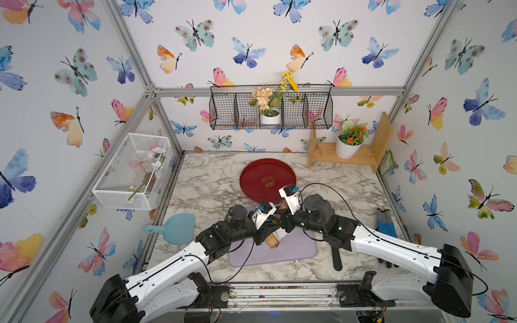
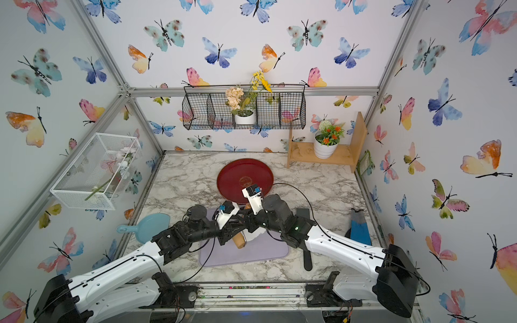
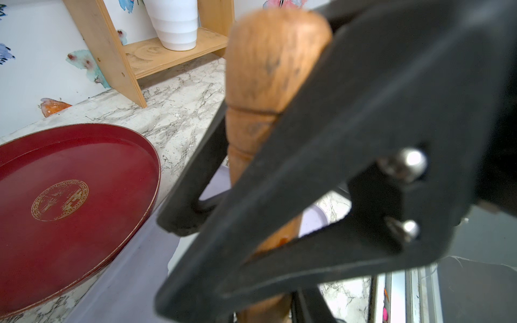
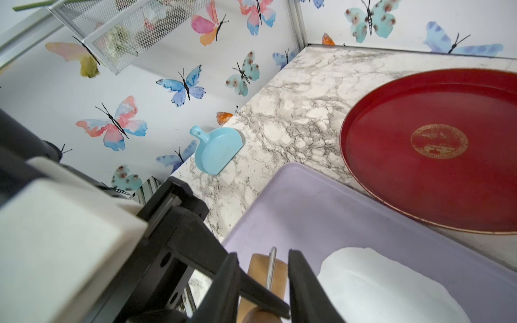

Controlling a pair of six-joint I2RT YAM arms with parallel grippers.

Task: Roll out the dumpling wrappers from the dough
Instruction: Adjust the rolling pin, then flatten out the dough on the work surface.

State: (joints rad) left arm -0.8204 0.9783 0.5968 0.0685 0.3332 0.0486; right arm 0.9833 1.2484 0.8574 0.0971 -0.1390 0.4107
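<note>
Marble counter (image 1: 212,179), lilac mat (image 1: 279,254): left tool (image 1: 269,227) clenched on wooden roller (image 3: 268,56), right tool (image 4: 263,260) narrowly astride it, grip unclear.

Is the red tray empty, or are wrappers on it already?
Empty in what shows: the red tray bears only its gold emblem; the dough lies on the purple mat.

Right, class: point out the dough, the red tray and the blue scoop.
dough (image 4: 386,288), right wrist view, middle of the sheet
red tray (image 4: 391,190), right wrist view, bare floor
blue scoop (image 4: 218,152), right wrist view, its pan
</note>
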